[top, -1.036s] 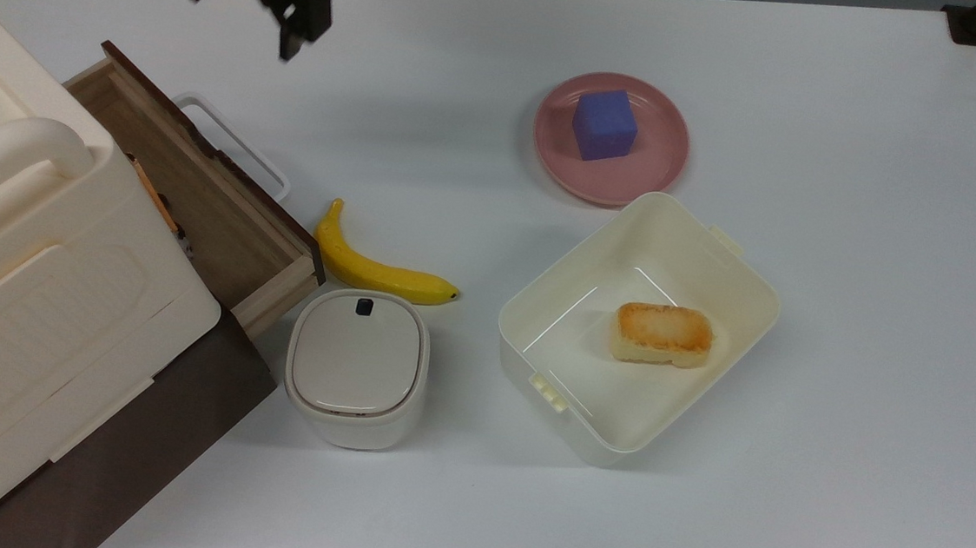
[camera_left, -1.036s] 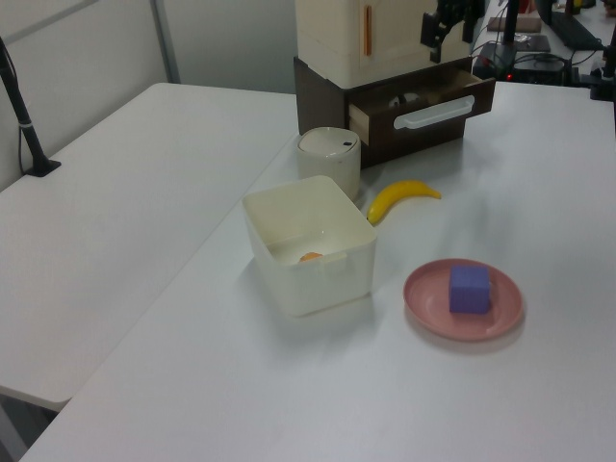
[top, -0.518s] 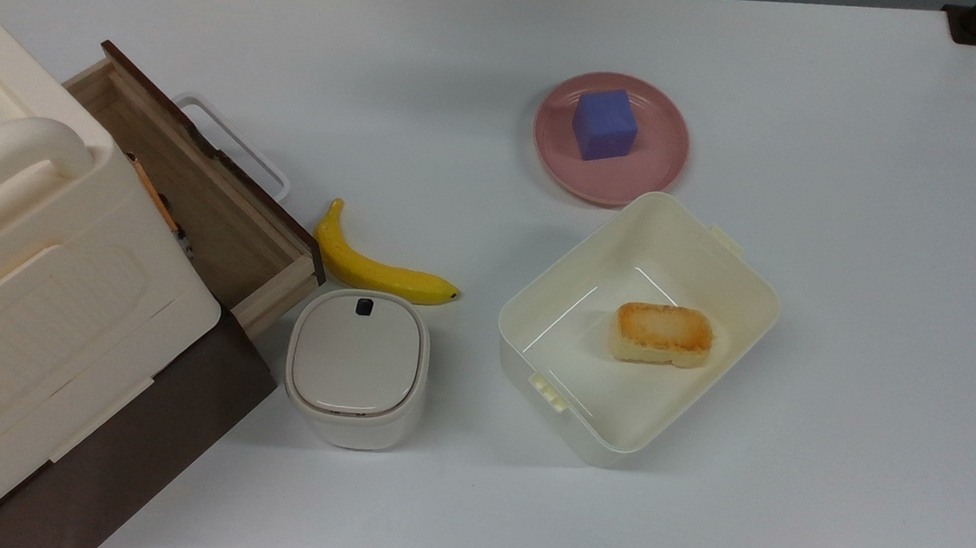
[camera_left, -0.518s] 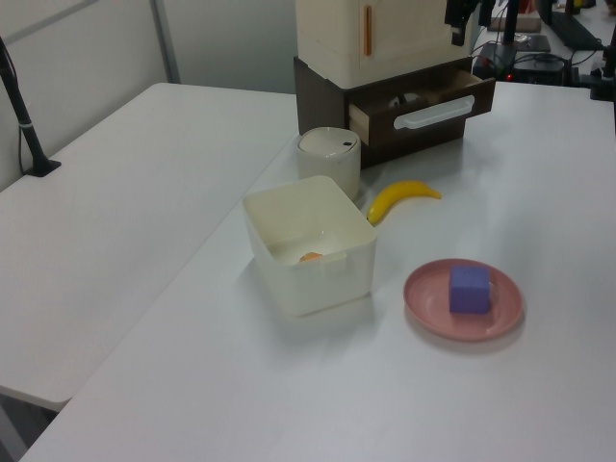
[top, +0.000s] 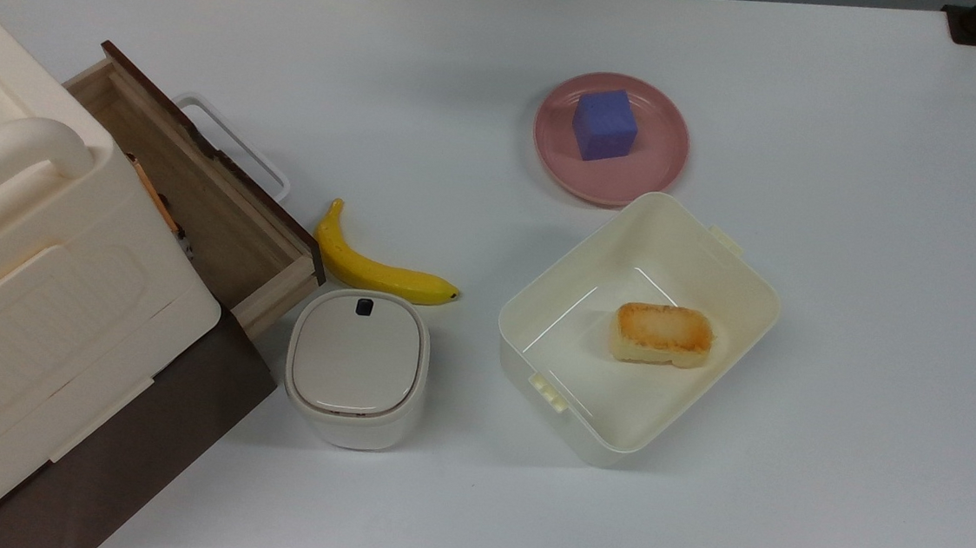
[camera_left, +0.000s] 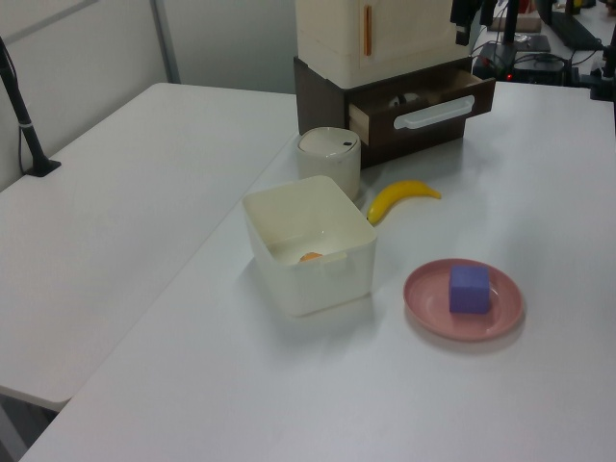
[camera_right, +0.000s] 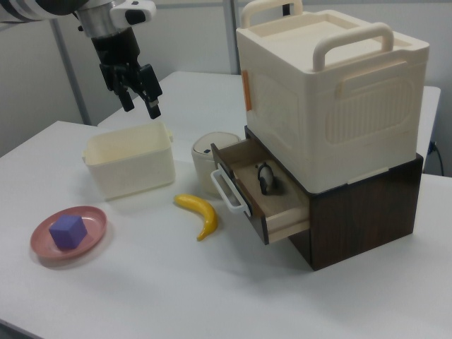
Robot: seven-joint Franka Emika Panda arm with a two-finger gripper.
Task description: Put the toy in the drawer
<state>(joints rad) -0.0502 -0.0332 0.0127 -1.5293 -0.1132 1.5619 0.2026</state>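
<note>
Gripper (camera_right: 140,101) risen from top view's frame, open, empty; toy (camera_right: 265,177) inside open drawer (camera_right: 272,203).

The drawer (top: 198,190) is seen pulled open at the top view's left, under a cream lidded case (top: 26,272). A banana (top: 375,269) is laid beside it, and a purple cube (top: 604,125) is set on a pink plate (top: 667,162).
</note>
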